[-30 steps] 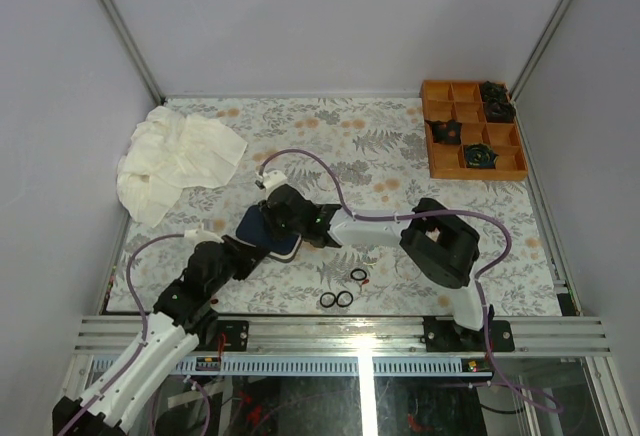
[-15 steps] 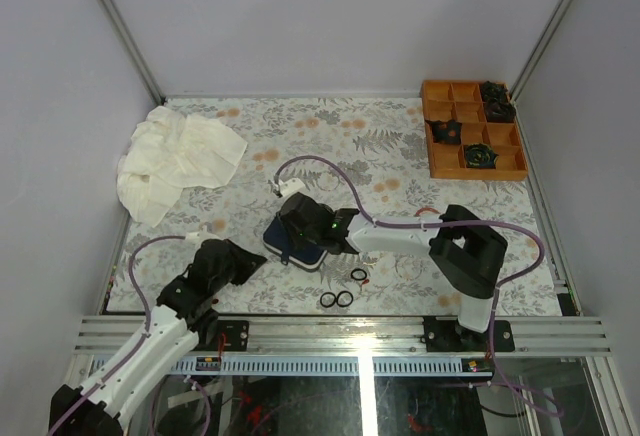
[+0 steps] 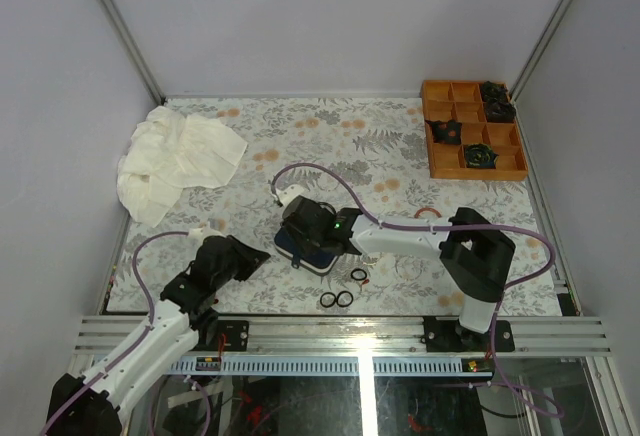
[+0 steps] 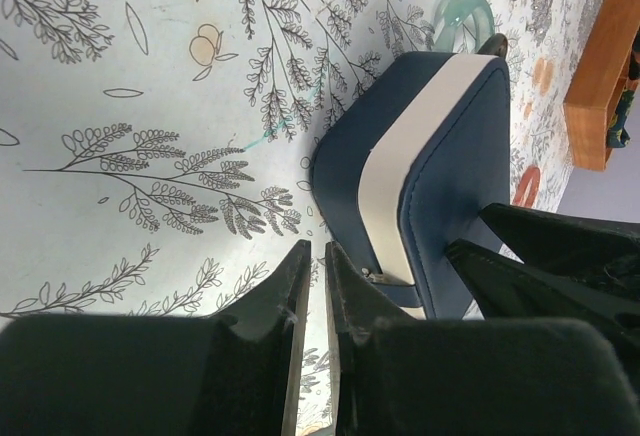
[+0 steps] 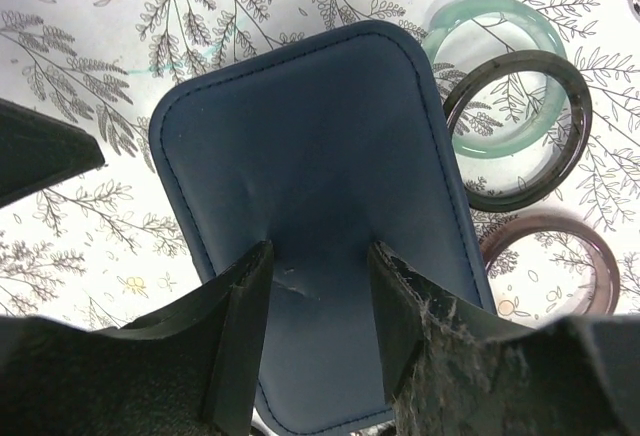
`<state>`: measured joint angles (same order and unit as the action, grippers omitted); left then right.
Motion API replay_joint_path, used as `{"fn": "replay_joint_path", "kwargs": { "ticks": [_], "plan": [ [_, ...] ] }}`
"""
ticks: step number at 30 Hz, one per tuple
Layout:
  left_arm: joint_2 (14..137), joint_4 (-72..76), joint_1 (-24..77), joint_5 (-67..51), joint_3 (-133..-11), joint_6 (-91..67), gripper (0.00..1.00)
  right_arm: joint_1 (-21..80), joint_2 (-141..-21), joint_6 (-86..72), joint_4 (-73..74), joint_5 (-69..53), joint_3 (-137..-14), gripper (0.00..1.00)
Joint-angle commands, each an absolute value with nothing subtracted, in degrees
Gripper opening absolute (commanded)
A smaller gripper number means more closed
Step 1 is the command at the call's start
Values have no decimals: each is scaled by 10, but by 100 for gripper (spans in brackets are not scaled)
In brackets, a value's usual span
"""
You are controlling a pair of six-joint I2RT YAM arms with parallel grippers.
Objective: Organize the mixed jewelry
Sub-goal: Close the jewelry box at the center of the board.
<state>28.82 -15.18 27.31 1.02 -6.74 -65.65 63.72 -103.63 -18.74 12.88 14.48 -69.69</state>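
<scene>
Right gripper (image 5: 320, 256), jaws spreading, has slid the closed navy padded case (image 5: 310, 146) to centre frame; left gripper (image 4: 315, 266), jaws pressed together, holds nothing. Small black rings (image 3: 336, 299) lie loose beside the case, unsorted.

You see a closed blue case (image 5: 310, 156) lying flat on the floral bench (image 3: 400, 146), a crumpled white cloth (image 3: 175, 161) far left, an orange divided tray (image 3: 444, 162) far right.
</scene>
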Motion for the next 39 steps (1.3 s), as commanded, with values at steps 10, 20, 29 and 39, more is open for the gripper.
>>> {"fn": "replay_joint_path", "kwargs": {
  "ticks": [10, 20, 29, 39],
  "plan": [
    [297, -84, 274, -26, -68, -638, 10, 654, -1037, -122, 251, 141, -706, 45],
    [229, -44, 310, -44, -4, -672, 7, 654, -1073, -122, 257, 123, -721, 45],
    [301, 58, 441, 54, 16, -723, 3, 642, -1073, -122, 246, 105, -712, 44],
    [290, 71, 488, 139, 33, -735, 3, 633, -1073, -120, 243, 93, -707, 45]
  ]
}}
